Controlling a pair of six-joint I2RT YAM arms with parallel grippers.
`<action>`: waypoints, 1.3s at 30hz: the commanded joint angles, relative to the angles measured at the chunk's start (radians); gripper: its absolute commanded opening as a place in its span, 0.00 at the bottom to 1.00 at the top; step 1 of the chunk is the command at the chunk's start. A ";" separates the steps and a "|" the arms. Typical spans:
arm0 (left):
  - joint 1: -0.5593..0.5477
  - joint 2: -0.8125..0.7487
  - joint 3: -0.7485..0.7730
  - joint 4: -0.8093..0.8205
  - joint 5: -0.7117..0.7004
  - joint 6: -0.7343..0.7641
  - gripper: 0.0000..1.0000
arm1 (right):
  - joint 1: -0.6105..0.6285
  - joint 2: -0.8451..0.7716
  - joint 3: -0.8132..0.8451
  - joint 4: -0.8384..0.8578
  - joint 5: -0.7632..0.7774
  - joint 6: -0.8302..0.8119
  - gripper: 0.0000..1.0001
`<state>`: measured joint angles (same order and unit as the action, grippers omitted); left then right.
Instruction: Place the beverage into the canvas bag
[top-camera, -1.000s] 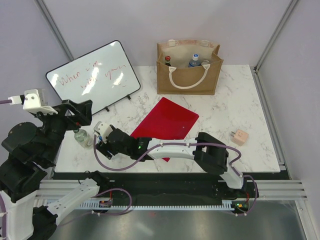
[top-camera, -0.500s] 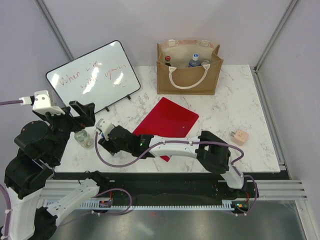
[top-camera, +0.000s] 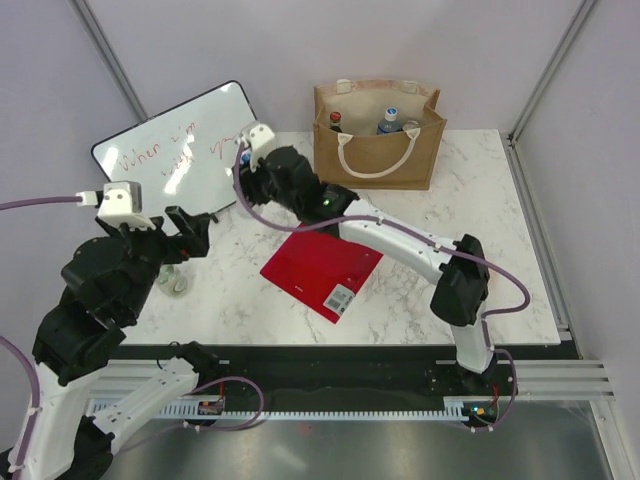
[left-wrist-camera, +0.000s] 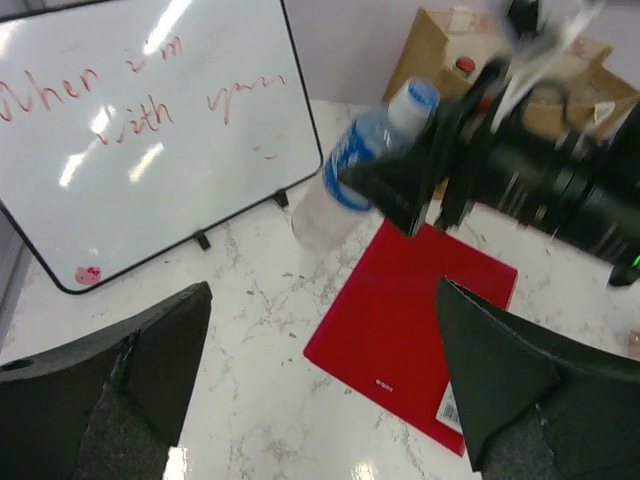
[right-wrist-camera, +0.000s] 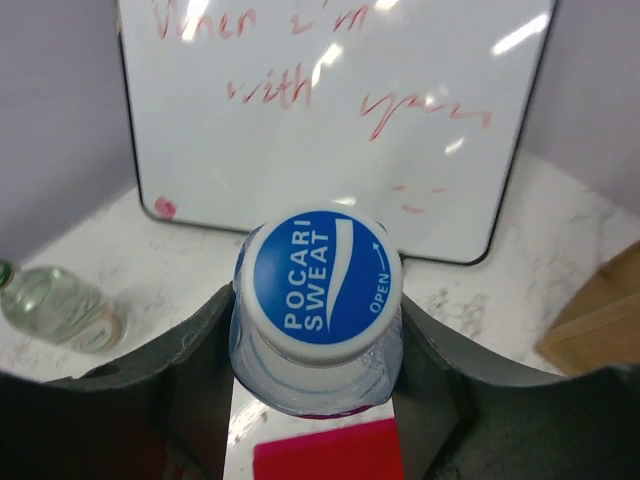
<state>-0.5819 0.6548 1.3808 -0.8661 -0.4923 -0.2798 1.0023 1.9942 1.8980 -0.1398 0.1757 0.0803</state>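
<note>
The right hand (right-wrist-camera: 318, 350) clamps the Pocari Sweat bottle (right-wrist-camera: 318, 270) aloft, with the canvas bag (top-camera: 378, 160) at its 3 o'clock; the left hand (left-wrist-camera: 320, 320) gapes empty.

The right arm (top-camera: 400, 235) stretches far forward and to its left, elbow bent above its base, forearm running out long and low. The right gripper (top-camera: 252, 165) has both fingers (right-wrist-camera: 200, 370) pressed against the neck of a bottle (left-wrist-camera: 340, 175), held in the air. The left arm (top-camera: 100, 290) is folded high over its base; the left gripper (top-camera: 195, 232) points right, its fingers (left-wrist-camera: 150, 350) spread wide and empty
</note>
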 joint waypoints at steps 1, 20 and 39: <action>0.002 0.000 -0.091 0.082 0.132 -0.018 0.99 | -0.092 -0.091 0.228 0.034 0.068 -0.059 0.15; 0.002 0.043 -0.482 0.354 0.405 -0.022 0.97 | -0.519 0.063 0.489 0.132 0.005 -0.042 0.11; 0.001 0.066 -0.589 0.435 0.396 0.057 0.97 | -0.651 0.218 0.423 0.219 -0.157 -0.013 0.10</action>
<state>-0.5819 0.7292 0.8028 -0.4854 -0.1013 -0.2596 0.3717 2.1967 2.2719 -0.1001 0.0959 0.0505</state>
